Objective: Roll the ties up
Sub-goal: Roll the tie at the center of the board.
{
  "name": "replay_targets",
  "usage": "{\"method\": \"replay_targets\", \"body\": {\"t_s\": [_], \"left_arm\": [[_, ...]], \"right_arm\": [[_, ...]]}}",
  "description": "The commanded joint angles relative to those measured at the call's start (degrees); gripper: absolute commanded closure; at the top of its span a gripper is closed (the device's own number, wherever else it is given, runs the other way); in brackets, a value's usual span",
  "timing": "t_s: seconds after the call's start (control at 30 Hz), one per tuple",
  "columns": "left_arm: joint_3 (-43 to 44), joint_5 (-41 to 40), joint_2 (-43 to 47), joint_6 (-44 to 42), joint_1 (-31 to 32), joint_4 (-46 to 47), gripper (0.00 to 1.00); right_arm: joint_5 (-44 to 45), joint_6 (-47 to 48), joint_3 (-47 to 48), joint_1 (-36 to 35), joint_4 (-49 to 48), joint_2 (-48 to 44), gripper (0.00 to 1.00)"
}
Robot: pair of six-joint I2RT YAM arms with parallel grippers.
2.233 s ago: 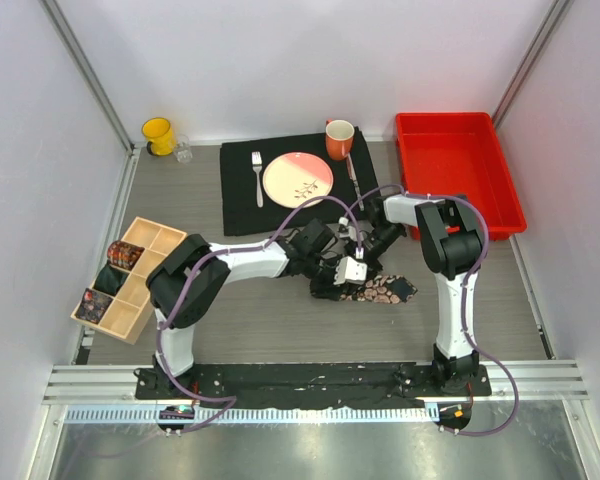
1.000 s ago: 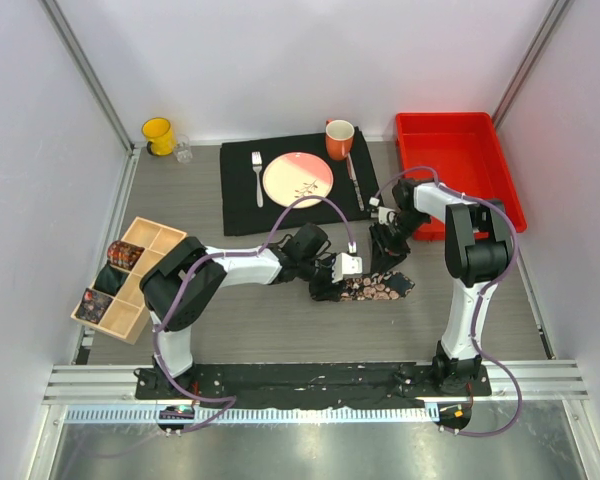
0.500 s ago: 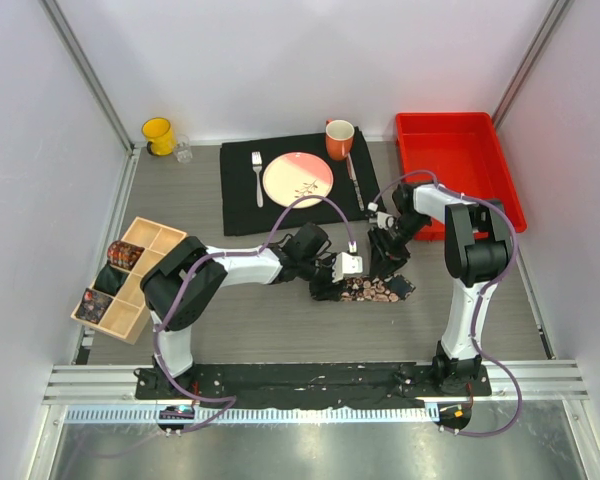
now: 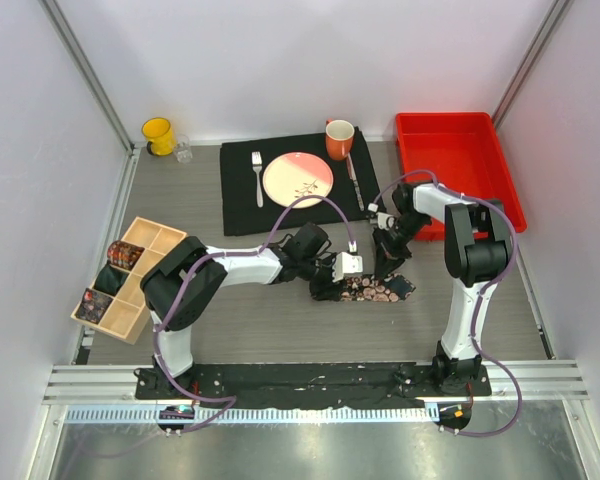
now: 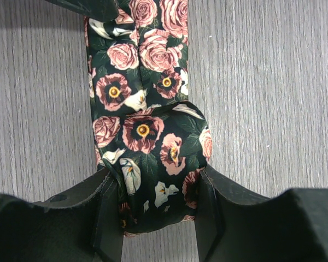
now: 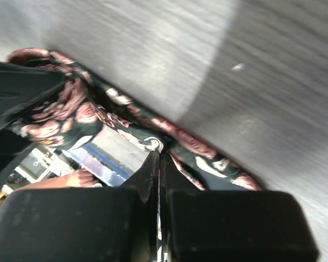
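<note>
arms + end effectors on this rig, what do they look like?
Left arm and right arm: white links, black joints, purple-grey cables looping alongside. Left end effector and right end effector: matte black, two blocky fingers each.

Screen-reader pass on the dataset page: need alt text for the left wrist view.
The left pincer grips a dark fabric necktie printed with pink roses, pressing on both sides of its rolled-up end. The unrolled strip runs flat from that coil to the top edge of the picture, over a grey wood-grain table.
</note>
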State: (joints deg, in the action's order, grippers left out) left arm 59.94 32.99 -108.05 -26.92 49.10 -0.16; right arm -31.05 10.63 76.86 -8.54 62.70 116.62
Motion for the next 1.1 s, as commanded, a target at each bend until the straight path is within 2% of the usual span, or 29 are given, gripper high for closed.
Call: {"method": "replay_targets", "body": {"t_s": [0.0,0.13,0.27,0.4,0.53,0.73,0.83,0.87,0.9,0.97,1.0,1.07], "left_arm": [[-2.0,-4.4,-3.7,2.0,-0.1,-5.1,0.84],[-2.1,-4.3,-3.8,4.2,-1.1,-4.0,0.85],[-3.1,-3.8,-2.1,7.0,-2.8,-1.3,0.86],[-4.9,-3.5,1.3,7.2,-3.1,1.6,0.87],[-6.1,-3.9,4.0,7.7,-3.1,4.3,0.87],[-6.7,-5.7,4.5,4.7,-3.1,2.0,0.86],[-5.8,-7.2,1.9,3.6,-3.1,-1.2,0.86],[-5.3,-7.3,1.0,3.4,-3.0,-2.2,0.86],[-4.8,-8.1,0.1,3.2,-2.8,-3.9,0.86],[-3.4,-9.2,-1.7,3.1,-2.4,-5.4,0.86],[-2.8,-9.3,-2.2,3.1,-2.3,-6.2,0.86],[-2.7,-9.4,-2.8,2.9,-2.3,-6.4,0.86]], "right_arm": [[-4.4,0.5,2.7,-0.3,3.8,-4.5,0.99],[-3.7,1.2,-1.4,-0.3,4.9,-6.7,0.99],[0.7,1.1,-6.5,-0.3,0.8,-5.4,0.99],[4.1,0.8,-5.1,-0.3,-1.6,-0.1,0.99],[11.0,1.3,-4.4,-0.3,-4.9,3.0,0.99],[15.0,1.6,-3.6,1.1,-7.1,4.7,0.99],[14.4,2.2,-2.9,1.2,-6.9,4.6,0.99],[12.6,2.8,-2.2,1.2,-6.5,4.2,0.98],[11.9,2.9,-1.9,1.2,-5.5,3.4,0.89],[8.7,3.4,-0.4,1.2,-3.8,2.0,0.81],[7.9,3.3,0.0,1.2,-2.6,-0.2,0.73],[4.8,3.6,1.1,1.2,-0.8,-2.3,0.67]]}}
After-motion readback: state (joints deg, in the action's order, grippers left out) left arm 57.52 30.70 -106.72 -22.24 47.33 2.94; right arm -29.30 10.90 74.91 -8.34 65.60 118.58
